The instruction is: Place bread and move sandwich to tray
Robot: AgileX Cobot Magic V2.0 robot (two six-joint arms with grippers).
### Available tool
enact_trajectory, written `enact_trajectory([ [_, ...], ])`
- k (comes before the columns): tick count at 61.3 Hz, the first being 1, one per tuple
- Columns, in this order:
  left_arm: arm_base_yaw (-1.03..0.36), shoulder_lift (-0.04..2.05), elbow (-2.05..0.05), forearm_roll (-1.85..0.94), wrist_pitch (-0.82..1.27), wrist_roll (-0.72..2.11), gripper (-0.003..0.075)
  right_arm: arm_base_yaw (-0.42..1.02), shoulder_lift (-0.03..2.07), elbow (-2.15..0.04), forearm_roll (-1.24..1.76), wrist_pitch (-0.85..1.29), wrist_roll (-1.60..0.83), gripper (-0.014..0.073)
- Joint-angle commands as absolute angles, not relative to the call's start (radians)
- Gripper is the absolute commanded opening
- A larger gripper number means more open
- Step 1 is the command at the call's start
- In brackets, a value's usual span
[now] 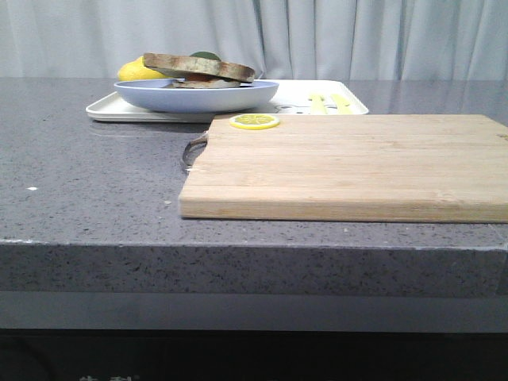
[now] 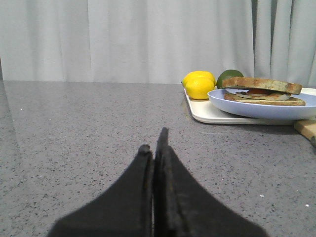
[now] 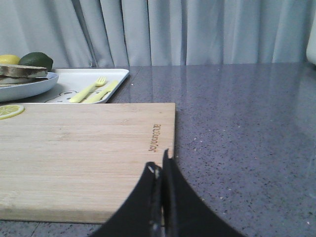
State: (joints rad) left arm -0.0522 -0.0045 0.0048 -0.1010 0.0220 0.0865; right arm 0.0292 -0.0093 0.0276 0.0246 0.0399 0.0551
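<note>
The sandwich [image 1: 202, 73] lies on a round pale-blue plate [image 1: 198, 98] that rests on the white tray [image 1: 111, 109] at the back left. A brown-crusted slice of bread [image 2: 261, 84] forms its top layer, with egg white and a bit of red showing beneath. My left gripper [image 2: 154, 140] is shut and empty, low over the grey counter, with the sandwich [image 2: 262, 93] ahead and well apart. My right gripper [image 3: 160, 164] is also shut and empty, over the corner of the wooden cutting board [image 3: 84, 148]. Neither gripper shows in the front view.
A lemon slice [image 1: 255, 121] lies at the far left corner of the cutting board [image 1: 357, 167]. A lemon [image 2: 199, 85] and an avocado [image 2: 228, 76] sit on the tray behind the plate. Yellow-green cutlery [image 3: 94, 89] lies on the tray's right part. Curtains hang behind the counter.
</note>
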Motion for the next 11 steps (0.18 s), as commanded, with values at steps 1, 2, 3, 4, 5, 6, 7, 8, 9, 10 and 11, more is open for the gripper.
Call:
enact_trajectory([
  [1, -0.049, -0.025, 0.006, -0.108, -0.058, 0.084, -0.0020, 0.024, -0.028, 0.024, 0.013, -0.044, 0.056, -0.0069],
  [2, -0.049, -0.025, 0.006, -0.108, -0.058, 0.084, -0.0020, 0.024, -0.028, 0.024, 0.013, -0.044, 0.056, -0.0069],
  [3, -0.049, -0.025, 0.006, -0.108, -0.058, 0.084, -0.0020, 0.024, -0.028, 0.024, 0.013, -0.044, 0.056, -0.0069],
  [4, -0.049, -0.025, 0.006, -0.108, -0.058, 0.084, -0.0020, 0.024, -0.028, 0.024, 0.013, -0.044, 0.056, -0.0069],
  [5, -0.049, -0.025, 0.006, -0.108, -0.058, 0.084, -0.0020, 0.024, -0.028, 0.024, 0.013, -0.044, 0.056, -0.0069],
  [6, -0.049, -0.025, 0.006, -0.108, -0.058, 0.084, -0.0020, 0.024, -0.028, 0.024, 0.013, -0.044, 0.056, -0.0069],
  [7, -0.049, -0.025, 0.006, -0.108, -0.058, 0.084, -0.0020, 0.024, -0.028, 0.024, 0.013, -0.044, 0.056, -0.0069],
  [8, -0.049, -0.025, 0.006, -0.108, -0.058, 0.084, -0.0020, 0.024, -0.028, 0.024, 0.013, -0.044, 0.056, -0.0069],
  [9, -0.049, -0.025, 0.006, -0.108, -0.058, 0.084, -0.0020, 0.024, -0.028, 0.024, 0.013, -0.044, 0.056, -0.0069],
  [10, -0.049, -0.025, 0.006, -0.108, -0.058, 0.084, -0.0020, 0.024, -0.028, 0.024, 0.013, -0.044, 0.056, -0.0069],
  [11, -0.049, -0.025, 0.006, -0.108, -0.058, 0.084, -0.0020, 0.024, -0.028, 0.024, 0.013, -0.044, 0.056, -0.0069],
])
